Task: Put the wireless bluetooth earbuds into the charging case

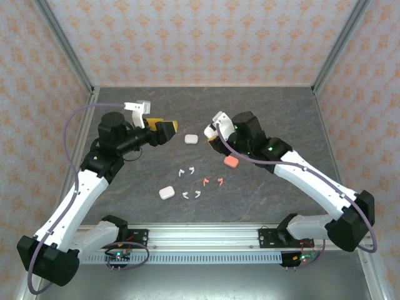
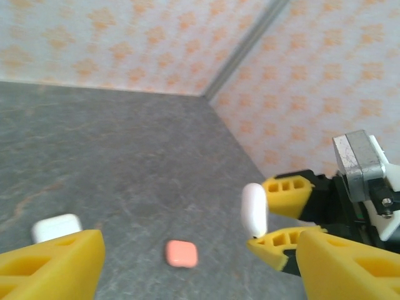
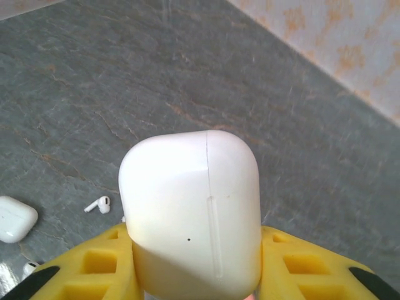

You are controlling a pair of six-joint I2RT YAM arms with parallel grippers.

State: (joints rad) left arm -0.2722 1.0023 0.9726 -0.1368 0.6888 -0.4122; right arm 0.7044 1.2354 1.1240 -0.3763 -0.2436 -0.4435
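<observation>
My right gripper (image 1: 214, 129) is shut on a white charging case (image 3: 194, 212), which stands above the table with its lid seam closed. In the left wrist view that case (image 2: 254, 209) sits between the right gripper's yellow fingers (image 2: 289, 187). My left gripper (image 1: 166, 128) hangs open and holds nothing, a short way left of the held case. Several small earbuds lie on the table in front: two white (image 1: 185, 170), two salmon-pink (image 1: 212, 181) and two more white (image 1: 191, 195). One white earbud (image 3: 98, 204) shows below the held case.
Another white case (image 1: 190, 139) lies between the two grippers, and a third white case (image 1: 166, 193) is near the front left. A pink case (image 1: 231, 161) lies under the right arm's wrist. Patterned walls enclose the grey table (image 1: 275, 112) on three sides.
</observation>
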